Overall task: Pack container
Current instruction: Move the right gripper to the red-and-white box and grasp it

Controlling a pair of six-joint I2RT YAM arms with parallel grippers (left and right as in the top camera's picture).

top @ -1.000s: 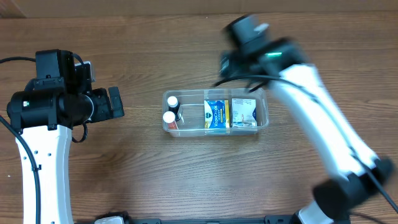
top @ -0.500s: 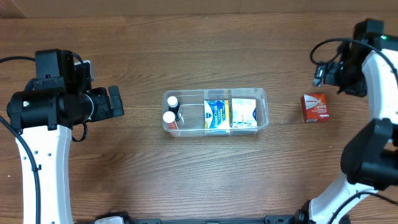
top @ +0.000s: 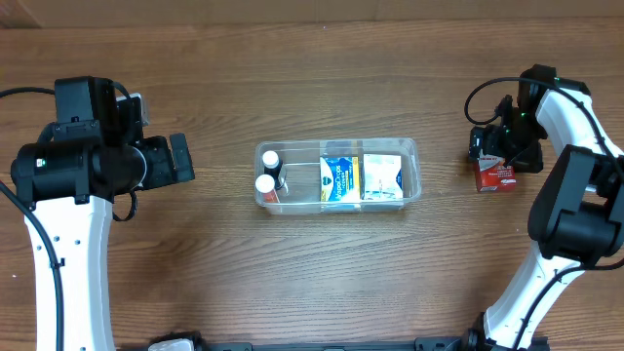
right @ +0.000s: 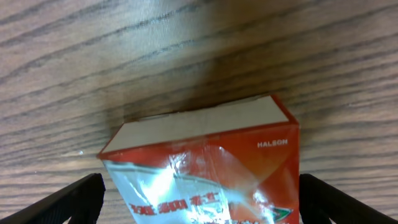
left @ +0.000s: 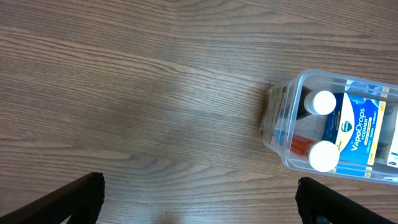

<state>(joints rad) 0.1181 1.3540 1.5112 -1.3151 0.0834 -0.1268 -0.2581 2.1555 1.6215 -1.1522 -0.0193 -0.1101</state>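
Holding 2 bottles (top: 264, 183) and 2 boxes (top: 339, 179), the clear container (top: 414, 175) lies between left tool (left: 199, 202) and right tool (right: 199, 200), both wide.

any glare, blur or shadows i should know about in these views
Right wrist: white glare on the shiny wrap of the red box washes out some print, and a dark shadow lies on the table behind it. Left wrist: sharp, soft shadow left of the container. Overhead: evenly lit, no blur.

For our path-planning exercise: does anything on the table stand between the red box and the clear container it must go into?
Nothing visible does: only bare table lies between the red box and the container, whose nearer end already holds a white box.
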